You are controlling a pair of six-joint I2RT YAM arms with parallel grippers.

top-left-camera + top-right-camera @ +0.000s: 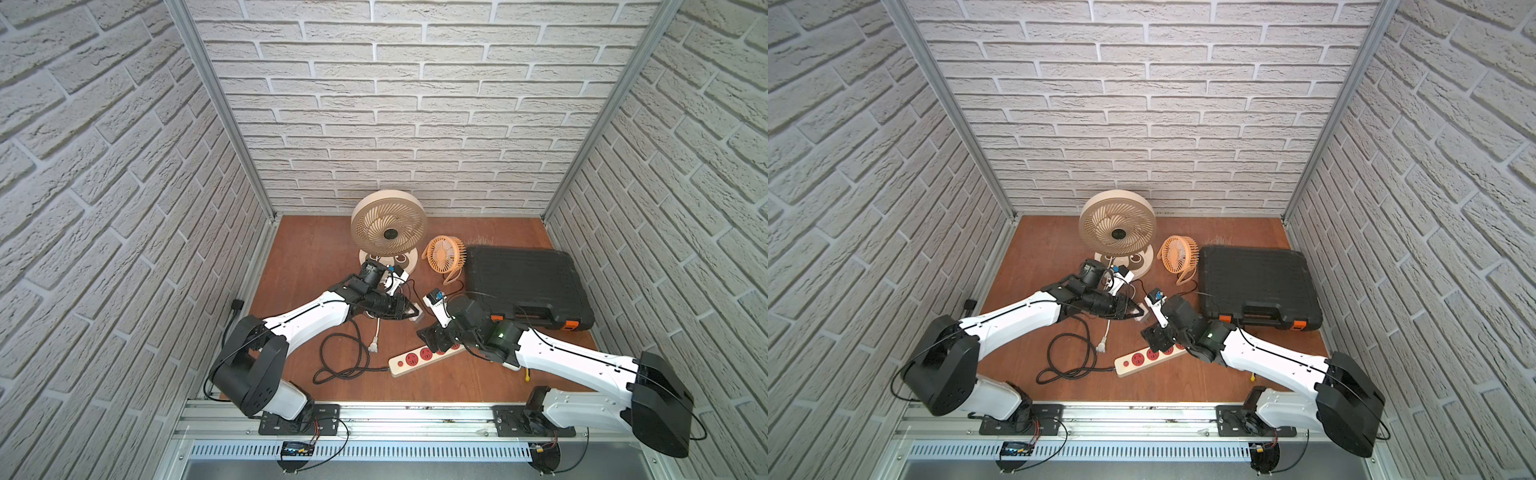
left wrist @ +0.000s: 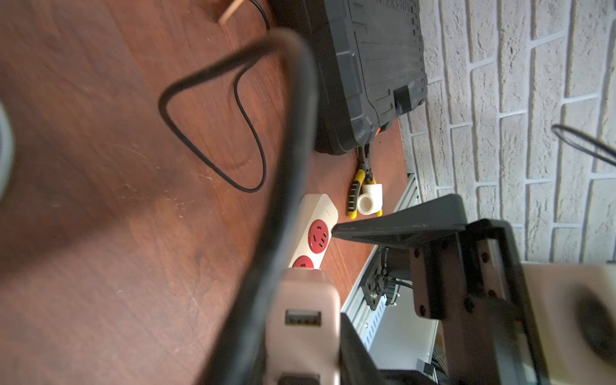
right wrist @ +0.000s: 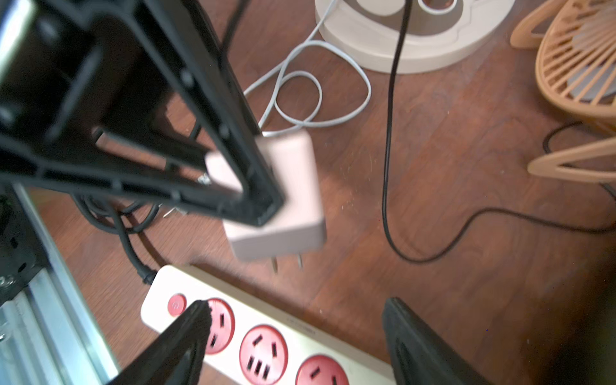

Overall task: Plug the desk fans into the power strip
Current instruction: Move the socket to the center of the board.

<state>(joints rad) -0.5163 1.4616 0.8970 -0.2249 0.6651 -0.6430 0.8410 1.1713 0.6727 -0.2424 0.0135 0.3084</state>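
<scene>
Item: plug adapter (image 3: 286,200), pinched in left pincer (image 3: 263,206) (prongs toward power strip (image 3: 266,320)); right pincer (image 3: 296,336) spread above sockets.

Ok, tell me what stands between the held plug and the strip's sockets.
The right end effector, open, straddles the power strip; one finger overlaps the socket beside the button. Otherwise nothing visible lies between the left end effector's adapter and the sockets.
</scene>
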